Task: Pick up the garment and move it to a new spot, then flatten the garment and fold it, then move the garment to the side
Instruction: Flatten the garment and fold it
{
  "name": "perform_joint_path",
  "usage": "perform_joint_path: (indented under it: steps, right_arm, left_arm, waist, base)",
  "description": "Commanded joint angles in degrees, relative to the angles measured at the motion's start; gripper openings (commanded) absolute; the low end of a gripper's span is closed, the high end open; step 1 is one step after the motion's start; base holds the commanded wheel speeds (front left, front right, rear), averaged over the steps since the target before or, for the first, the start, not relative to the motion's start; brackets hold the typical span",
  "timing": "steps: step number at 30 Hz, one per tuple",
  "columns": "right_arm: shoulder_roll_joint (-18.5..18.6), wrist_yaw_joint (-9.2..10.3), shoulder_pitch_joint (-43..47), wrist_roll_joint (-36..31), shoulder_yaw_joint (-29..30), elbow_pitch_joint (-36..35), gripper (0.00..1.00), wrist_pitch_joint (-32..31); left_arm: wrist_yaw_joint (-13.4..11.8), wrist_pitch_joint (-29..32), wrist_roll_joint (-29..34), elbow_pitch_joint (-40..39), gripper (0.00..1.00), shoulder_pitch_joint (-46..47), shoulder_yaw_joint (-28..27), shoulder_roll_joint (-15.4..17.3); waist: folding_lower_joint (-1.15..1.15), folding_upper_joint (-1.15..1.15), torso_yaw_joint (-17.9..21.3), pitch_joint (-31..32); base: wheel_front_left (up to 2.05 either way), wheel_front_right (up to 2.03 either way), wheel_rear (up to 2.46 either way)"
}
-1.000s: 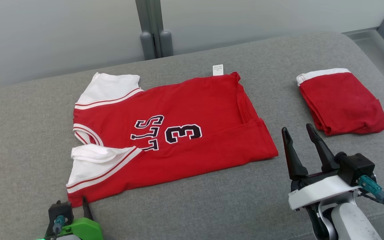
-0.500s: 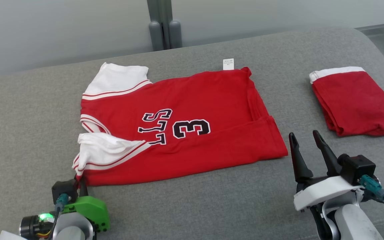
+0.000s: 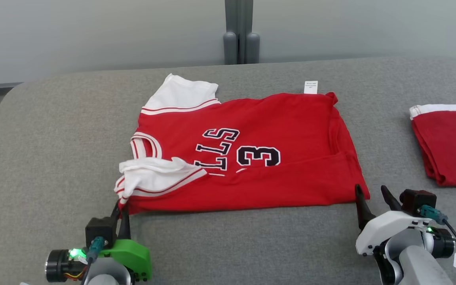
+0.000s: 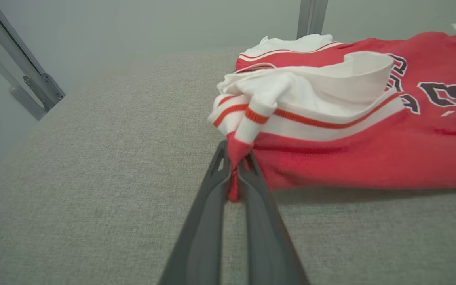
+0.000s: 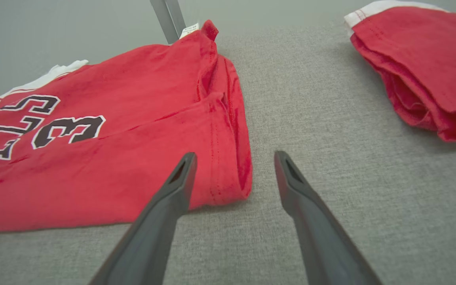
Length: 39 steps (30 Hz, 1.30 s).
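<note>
One red white-sleeved cloth jersey (image 3: 275, 130) on grey fabric counter (image 3: 54, 150), left hand (image 4: 234, 174) pinching its corner, right hand (image 5: 234, 156) spread near hem

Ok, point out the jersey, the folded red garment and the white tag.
jersey (image 3: 311, 134), head view, red cloth right of the number.
folded red garment (image 3: 449, 146), head view, its red middle.
white tag (image 3: 310, 87), head view, its middle.

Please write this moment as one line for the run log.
left gripper: shut on jersey near-left corner | right gripper: open, jersey hem corner between its jaws | folded red garment: apart, far right
</note>
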<state>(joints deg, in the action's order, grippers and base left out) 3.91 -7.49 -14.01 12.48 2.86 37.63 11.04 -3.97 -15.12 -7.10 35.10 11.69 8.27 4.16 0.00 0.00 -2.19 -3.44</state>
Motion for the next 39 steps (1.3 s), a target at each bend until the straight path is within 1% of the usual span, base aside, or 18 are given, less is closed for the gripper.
perform_joint_path:
  steps: [1, 4, 9, 13, 14, 15, 16, 19, 21, 28, 30, 33, 39]
  right_arm:
    - [-0.3, 0.01, -1.4, 0.4, 0.4, 1.3, 1.0, -0.4]
    - [-0.5, 0.01, -3.2, 1.9, 1.4, 4.8, 1.0, -1.3]
    - [-0.7, 0.01, -6.5, 1.2, 4.1, 11.6, 1.0, -2.2]
    - [-0.9, 0.01, -8.8, 1.3, 4.1, 15.5, 1.0, -1.6]
    - [-0.9, 0.01, -9.2, 1.6, 3.8, 16.3, 0.93, -1.3]
    - [-0.9, 0.01, -9.6, 1.8, 3.5, 17.0, 0.39, -1.2]
    - [-0.9, 0.01, -9.8, 2.0, 3.1, 17.6, 0.0, -0.7]
    - [-0.9, 0.01, -10.0, 1.7, 1.8, 18.5, 0.0, 0.6]
    - [0.0, 0.02, -9.6, 1.7, 1.4, 18.7, 0.0, 1.4]
    - [2.6, 0.05, -6.9, 3.7, -0.5, 16.3, 0.0, 2.9]
    - [3.4, 0.05, -5.9, 4.3, -0.3, 15.7, 0.0, 2.3]
    - [3.4, 0.05, -4.0, 5.6, -0.4, 14.4, 0.0, 0.7]
    - [3.2, 0.05, 1.5, 8.6, -1.5, 8.6, 0.0, -3.7]
  left_arm:
    - [0.5, 0.0, 0.1, -0.3, 0.0, -0.6, 0.3, 0.0]
    - [1.1, 0.0, 0.4, -0.7, 0.0, -0.8, 1.0, -0.2]
    - [1.2, 0.0, 0.7, -0.9, 0.0, -0.9, 2.0, -0.5]
    - [1.4, 0.0, 1.0, -0.2, 0.0, 0.2, 2.8, -0.6]
    - [1.4, 0.0, 1.0, 0.0, 0.0, 0.4, 2.9, -0.6]
    - [1.4, 0.0, 1.0, 0.1, 0.0, 0.5, 3.0, -0.6]
    - [1.3, 0.0, 1.1, 0.4, 0.0, 0.6, 3.0, -0.6]
    - [1.2, 0.0, 1.1, 1.7, 0.0, 0.5, 3.0, -0.4]
    - [1.5, 0.0, 1.2, 2.9, 0.0, 0.2, 3.1, 0.0]
    - [1.7, 0.0, 0.4, 5.2, 0.0, -2.0, 2.8, 0.6]
    - [1.9, 0.0, 0.2, 5.2, 0.0, -2.6, 2.8, 0.6]
    - [2.7, 0.0, -0.2, 5.5, 0.0, -4.2, 3.2, 0.5]
    - [3.7, 0.0, -0.3, 5.2, 0.0, -6.8, 4.1, 1.0]
  waist:
    - [0.0, 0.0, -1.3, 0.2]
    - [0.0, 0.0, -1.7, -0.1]
    - [0.0, 0.0, -1.8, -0.7]
    - [0.0, 0.0, -1.8, -1.5]
    - [0.0, 0.0, -1.7, -1.6]
    - [0.0, 0.0, -1.7, -1.6]
    - [0.0, 0.0, -1.6, -1.5]
    - [0.0, 0.0, -1.3, -0.7]
    - [0.0, 0.0, -0.9, 0.2]
    - [0.0, 0.0, 0.2, 4.0]
    - [0.0, 0.0, 0.4, 4.8]
    - [0.0, 0.0, 0.9, 5.8]
    - [0.0, 0.0, 1.7, 6.8]
  base:
    - [0.0, 0.0, 0.0]
    - [0.0, 0.0, 0.0]
    - [0.0, 0.0, 0.0]
    - [0.0, 0.0, 0.0]
    - [0.0, 0.0, 0.0]
    - [0.0, 0.0, 0.0]
    - [0.0, 0.0, 0.0]
    - [0.0, 0.0, 0.0]
    - [0.0, 0.0, 0.0]
    - [0.0, 0.0, 0.0]
    - [0.0, 0.0, 0.0]
    - [0.0, 0.0, 0.0]
    - [0.0, 0.0, 0.0]
